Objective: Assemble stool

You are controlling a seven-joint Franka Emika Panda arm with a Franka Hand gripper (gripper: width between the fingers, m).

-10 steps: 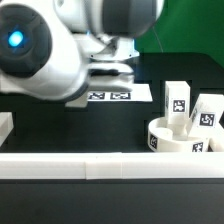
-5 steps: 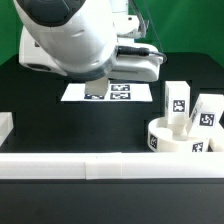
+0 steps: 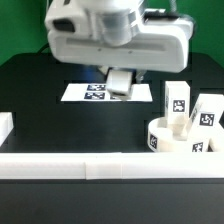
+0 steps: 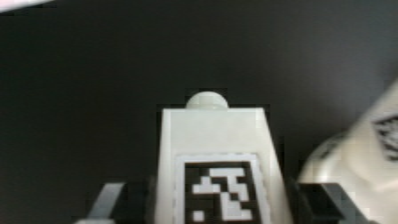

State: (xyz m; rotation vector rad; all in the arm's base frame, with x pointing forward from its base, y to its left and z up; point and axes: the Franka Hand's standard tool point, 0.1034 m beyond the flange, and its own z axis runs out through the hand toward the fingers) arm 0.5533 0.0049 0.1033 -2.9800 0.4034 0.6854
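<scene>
The white ring-shaped seat (image 3: 178, 138) lies at the exterior view's lower right. Two white tagged legs (image 3: 177, 99) (image 3: 208, 111) stand in it. My gripper (image 3: 118, 84) hangs over the marker board (image 3: 92, 93), shut on the third leg (image 3: 119, 79). In the wrist view this leg (image 4: 217, 150) fills the space between the fingers (image 4: 111, 205). Its tag faces the camera and its rounded peg (image 4: 210, 100) points away from the gripper (image 4: 206, 208). A blurred edge of the seat (image 4: 370, 140) shows beside it.
A long white rail (image 3: 100, 166) runs along the front of the black table. A white block (image 3: 5, 126) sits at the exterior view's left edge. The arm's body (image 3: 115, 35) fills the top of the exterior view.
The arm has swung from the exterior view's left toward the middle and pulled back. The hand now hangs over the marker board with the leg. The seat and the two standing legs have not moved.
</scene>
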